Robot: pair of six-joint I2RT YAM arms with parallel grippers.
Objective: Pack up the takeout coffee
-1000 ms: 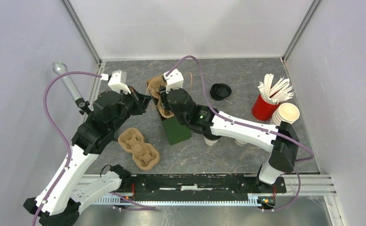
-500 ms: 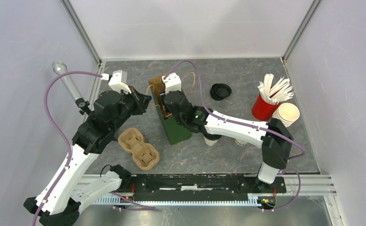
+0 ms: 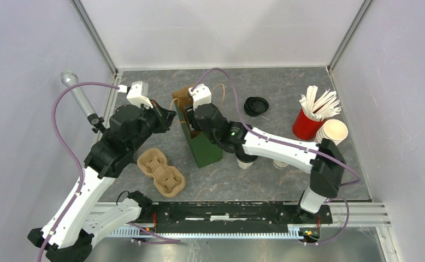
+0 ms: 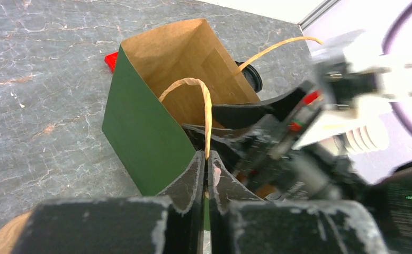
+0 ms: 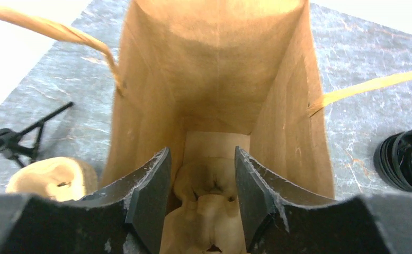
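Risk lies with the bag (image 4: 140, 137): the left gripper (image 4: 206, 157) pinches its paper handle (image 4: 207, 116), and the right gripper (image 5: 201, 151) hangs half-wide in its mouth (cup tray (image 5: 209, 206) below). A snagged wall could topple it. The coffee cups (image 3: 246, 161) stand just right of it.

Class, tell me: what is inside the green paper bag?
A tan moulded cup carrier lies at the bottom of the bag. The right claw covers its sides and near end, so what those pockets hold cannot be seen.
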